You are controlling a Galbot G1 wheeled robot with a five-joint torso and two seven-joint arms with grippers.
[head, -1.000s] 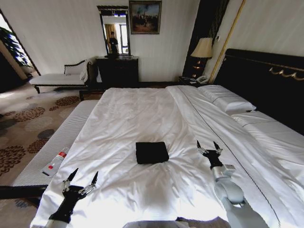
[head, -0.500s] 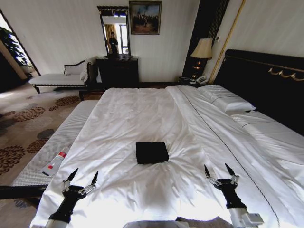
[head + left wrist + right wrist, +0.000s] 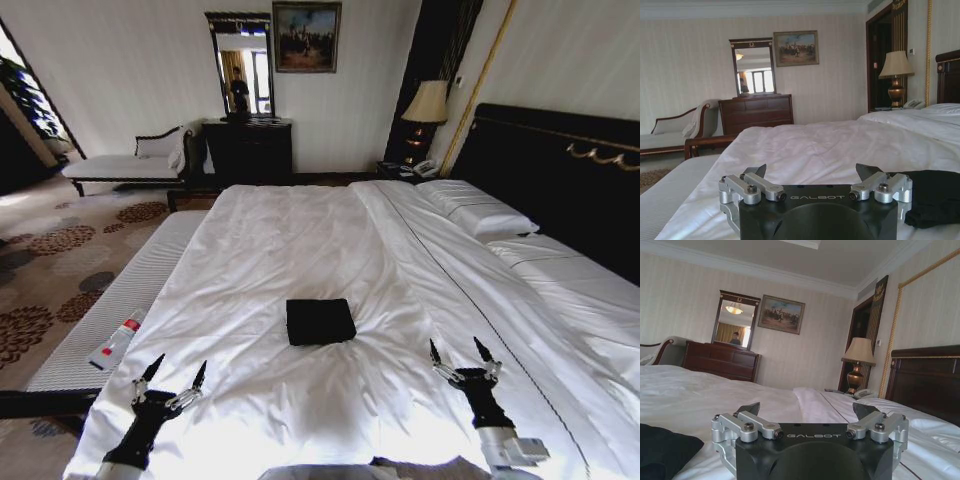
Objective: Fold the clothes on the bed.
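Observation:
The clothes (image 3: 320,321) lie as a small black folded square near the middle of the white bed (image 3: 300,240); no lettering shows. They also appear as a dark bundle (image 3: 932,197) in the left wrist view and at an edge (image 3: 662,447) of the right wrist view. My left gripper (image 3: 173,375) hovers open over the bed's near left corner, well short of the clothes. Over the near right part of the bed my right gripper (image 3: 461,352) stands open too, to the right of the clothes. Both hold nothing.
A striped bench (image 3: 120,310) runs along the bed's left side with a small red-and-white tube (image 3: 116,342) on it. Pillows (image 3: 475,210) and a black headboard (image 3: 560,170) are at the right. A dresser (image 3: 248,148), chaise (image 3: 125,165) and lamp (image 3: 427,105) stand at the far wall.
My right gripper has pulled back from beside the clothes toward the bed's near edge and now holds still. The left gripper and the clothes have not moved.

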